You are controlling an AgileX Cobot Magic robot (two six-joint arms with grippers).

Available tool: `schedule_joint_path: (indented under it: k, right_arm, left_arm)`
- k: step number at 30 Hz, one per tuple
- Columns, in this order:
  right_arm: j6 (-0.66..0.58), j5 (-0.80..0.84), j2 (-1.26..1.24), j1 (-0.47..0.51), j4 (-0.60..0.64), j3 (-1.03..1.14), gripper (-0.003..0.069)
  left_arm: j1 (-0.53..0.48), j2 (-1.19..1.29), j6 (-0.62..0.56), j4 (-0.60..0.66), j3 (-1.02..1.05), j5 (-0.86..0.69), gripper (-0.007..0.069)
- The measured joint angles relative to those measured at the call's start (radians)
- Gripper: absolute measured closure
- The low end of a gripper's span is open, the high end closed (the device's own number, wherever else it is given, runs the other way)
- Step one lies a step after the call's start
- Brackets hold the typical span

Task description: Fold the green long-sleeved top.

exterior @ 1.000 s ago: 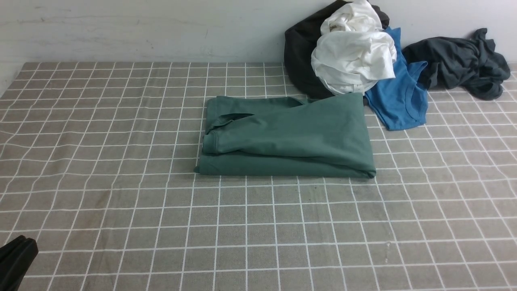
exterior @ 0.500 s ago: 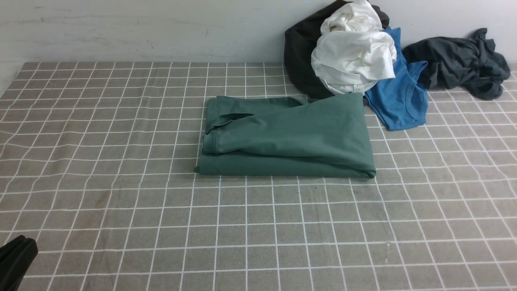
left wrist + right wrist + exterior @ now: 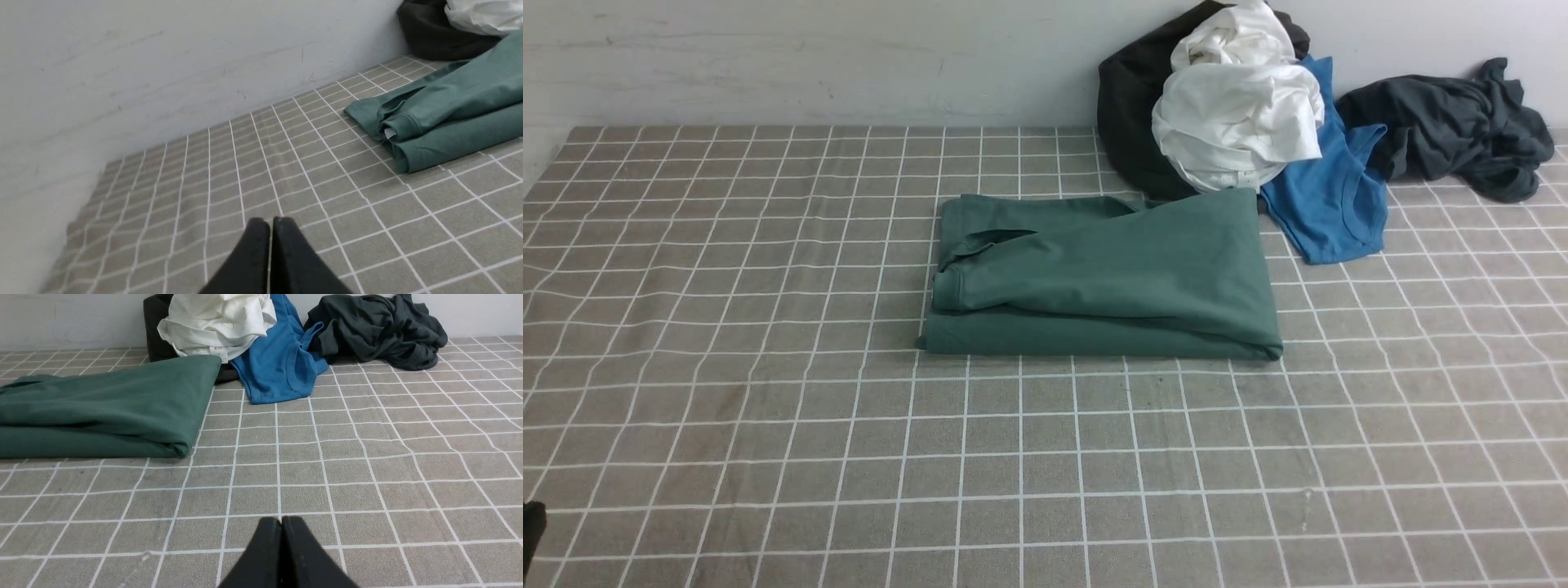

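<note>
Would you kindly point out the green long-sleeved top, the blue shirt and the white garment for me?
green long-sleeved top (image 3: 1111,269), front view, middle of its folded upper layer.
blue shirt (image 3: 1327,204), front view, flat body panel.
white garment (image 3: 1237,114), front view, bunched middle.

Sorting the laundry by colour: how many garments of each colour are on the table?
Green: 1, the folded green long-sleeved top
White: 1
Blue: 1
Black: 1
Dark grey: 1
Total: 5

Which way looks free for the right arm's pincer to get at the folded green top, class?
Probably yes: bare checked cloth lies between the shut right pincer and the green top; the blue shirt sits beyond it.
</note>
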State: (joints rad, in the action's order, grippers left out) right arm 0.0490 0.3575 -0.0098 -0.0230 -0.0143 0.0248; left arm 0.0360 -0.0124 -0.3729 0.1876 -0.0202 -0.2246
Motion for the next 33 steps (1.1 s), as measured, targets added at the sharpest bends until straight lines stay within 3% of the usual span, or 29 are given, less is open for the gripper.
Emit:
schedule_joint_path:
  k: [3,4,5,7,33]
  right_arm:
    - [0.0,0.001,0.0,0.0,0.0,0.0,0.067]
    - [0.0,0.001,0.0,0.0,0.0,0.0,0.067]
    - [0.0,0.001,0.0,0.0,0.0,0.0,0.067]
    - [0.0,0.001,0.0,0.0,0.0,0.0,0.067]
    - [0.0,0.001,0.0,0.0,0.0,-0.001,0.067]
  left_arm:
    - [-0.001,0.0,0.181,-0.089,0.043,-0.024,0.0631]
    - [-0.001,0.0,0.181,-0.094,0.045,-0.03,0.0631]
    - [-0.001,0.0,0.27,-0.128,0.046,-0.095,0.0631]
    - [-0.001,0.0,0.324,-0.153,0.046,-0.128,0.0631]
    - [-0.001,0.0,0.319,-0.168,0.043,-0.139,0.0631]
